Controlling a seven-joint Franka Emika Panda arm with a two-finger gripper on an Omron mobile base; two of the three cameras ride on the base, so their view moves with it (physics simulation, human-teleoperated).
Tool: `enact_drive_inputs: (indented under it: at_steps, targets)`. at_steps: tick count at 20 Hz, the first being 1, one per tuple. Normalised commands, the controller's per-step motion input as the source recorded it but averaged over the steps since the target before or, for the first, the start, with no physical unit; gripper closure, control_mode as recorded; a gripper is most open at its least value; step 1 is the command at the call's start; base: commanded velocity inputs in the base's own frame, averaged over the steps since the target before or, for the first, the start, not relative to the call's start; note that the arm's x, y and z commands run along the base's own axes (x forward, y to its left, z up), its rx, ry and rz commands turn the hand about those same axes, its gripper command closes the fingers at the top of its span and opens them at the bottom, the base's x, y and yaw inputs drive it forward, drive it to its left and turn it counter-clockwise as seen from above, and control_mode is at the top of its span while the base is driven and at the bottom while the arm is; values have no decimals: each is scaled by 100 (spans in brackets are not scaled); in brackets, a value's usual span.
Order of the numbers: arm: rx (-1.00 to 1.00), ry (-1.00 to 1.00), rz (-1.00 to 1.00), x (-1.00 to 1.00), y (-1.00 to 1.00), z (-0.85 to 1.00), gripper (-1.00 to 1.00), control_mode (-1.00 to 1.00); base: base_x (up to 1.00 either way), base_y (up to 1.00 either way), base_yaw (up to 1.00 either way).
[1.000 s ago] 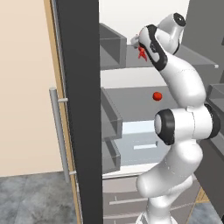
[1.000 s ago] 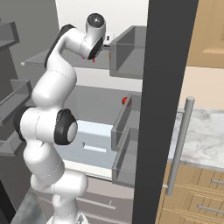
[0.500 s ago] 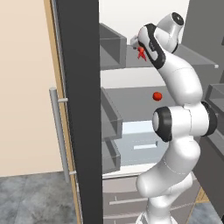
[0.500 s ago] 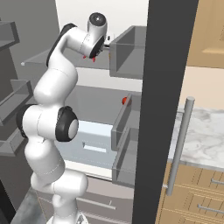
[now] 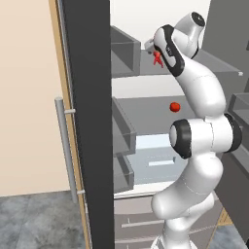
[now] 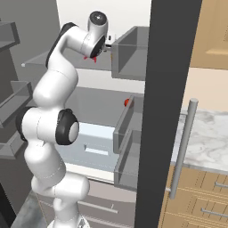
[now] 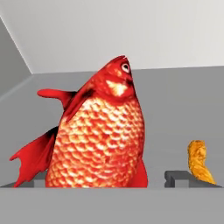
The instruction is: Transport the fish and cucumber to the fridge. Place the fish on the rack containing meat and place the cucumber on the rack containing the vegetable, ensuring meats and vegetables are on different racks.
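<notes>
The bright red fish (image 7: 100,135) stands head-up between my gripper's (image 7: 112,180) finger tips, and the gripper is shut on it. It hangs over the upper grey shelf (image 7: 175,100) inside the open fridge (image 5: 90,121). The small orange meat (image 7: 199,162) lies on that same shelf, just right of the fish. From the base, the fish (image 5: 157,58) (image 6: 91,57) shows as a small red shape under the hand. The red round vegetable (image 5: 174,107) (image 6: 127,102) sits one shelf lower. The cucumber is out of view.
Grey door bins (image 5: 124,51) (image 6: 129,53) jut out beside the hand at shelf height. A pale drawer (image 5: 151,155) lies below the shelves. The open door's dark edge (image 6: 167,89) and bar handle (image 6: 182,147) stand to the right, before a marble counter (image 6: 209,138).
The arm's upper links have shifted very slightly. The fish stays in the gripper at the same spot over the upper shelf.
</notes>
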Motion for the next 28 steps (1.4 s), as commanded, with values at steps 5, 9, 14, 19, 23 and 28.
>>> enact_drive_inputs:
  at_steps: [5,9,14,19,23,28]
  targets:
    - [0,2,0,-8,14,-14,-100,-100,0,0,0]
    - [-8,1,0,-29,20,-45,-100,-100,0,0,0]
    - [-11,9,3,-7,13,-80,-100,-100,0,0,0]
    - [-4,-2,3,-6,13,-16,-100,-100,0,0,0]
    - [0,-6,0,-8,0,42,-100,-100,0,0,0]
    - [0,-15,1,-49,0,60,-100,-100,0,0,0]
